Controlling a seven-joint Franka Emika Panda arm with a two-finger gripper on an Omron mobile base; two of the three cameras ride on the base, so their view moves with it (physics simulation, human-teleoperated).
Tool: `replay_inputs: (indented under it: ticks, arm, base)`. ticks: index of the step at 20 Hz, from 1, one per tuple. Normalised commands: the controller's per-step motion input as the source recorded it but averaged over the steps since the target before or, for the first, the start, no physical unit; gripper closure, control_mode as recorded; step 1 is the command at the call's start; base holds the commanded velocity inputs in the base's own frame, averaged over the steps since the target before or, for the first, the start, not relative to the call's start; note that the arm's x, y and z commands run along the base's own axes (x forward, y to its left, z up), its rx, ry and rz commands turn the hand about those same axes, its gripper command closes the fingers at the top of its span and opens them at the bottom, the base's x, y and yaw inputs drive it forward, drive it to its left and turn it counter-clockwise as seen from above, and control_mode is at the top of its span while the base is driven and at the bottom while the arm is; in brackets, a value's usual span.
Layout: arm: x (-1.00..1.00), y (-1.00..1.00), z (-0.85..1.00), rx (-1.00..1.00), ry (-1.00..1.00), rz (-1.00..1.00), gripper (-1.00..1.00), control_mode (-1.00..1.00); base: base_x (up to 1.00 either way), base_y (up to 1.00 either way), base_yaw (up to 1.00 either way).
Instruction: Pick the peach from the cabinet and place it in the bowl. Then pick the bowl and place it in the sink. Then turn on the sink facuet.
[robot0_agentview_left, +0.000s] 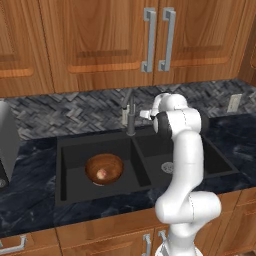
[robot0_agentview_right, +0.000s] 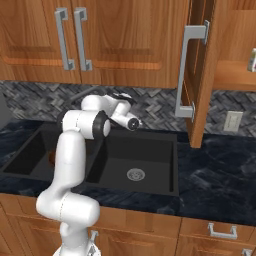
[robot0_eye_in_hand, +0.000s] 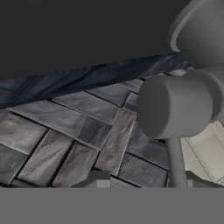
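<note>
The bowl sat on the floor of the left basin of the sink, with the peach lying inside it. The faucet stood upright at the back rim of the sink, against the grey tiled wall. The arm reached over the sink toward the faucet, and the hand was just beside it; whether its fingers were apart, together or touching the faucet could not be told. In the hand view the faucet's grey body loomed close at the right, with tiles behind it. Seen from the right, the cabinet door stood open above the dark counter.
</note>
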Motion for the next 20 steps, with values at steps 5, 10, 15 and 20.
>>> replay_inputs:
  ticks: [5,10,15,20]
  arm:
    - [0.00,-0.91,-0.29,0.12,0.24,-0.12,1.00,-1.00]
    - [0.00,-1.00,-0.37,0.13,0.24,-0.13,1.00,-1.00]
    - [0.00,-0.94,-0.48,0.09,0.21,-0.12,1.00,-1.00]
    - [0.00,-0.82,-0.51,0.06,0.16,-0.10,1.00,-1.00]
  base:
    - [0.00,0.00,0.00]
    - [0.00,0.00,0.00]
    - [0.00,0.00,0.00]
    - [0.00,0.00,0.00]
